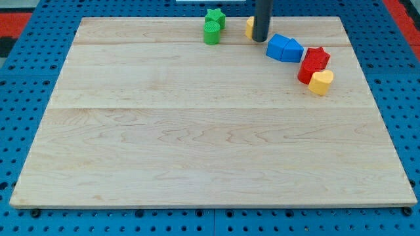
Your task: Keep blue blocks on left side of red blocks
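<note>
Two green blocks (212, 26), two blue blocks (284, 48), two red blocks (314, 63), two yellow blocks (321, 82).

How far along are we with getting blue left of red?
Looks done: the blue blocks sit directly left of the red blocks, touching them. In hand: my tip stands just left of the blue pair, in front of a yellow block. Left: nothing obvious beyond holding that order.
</note>
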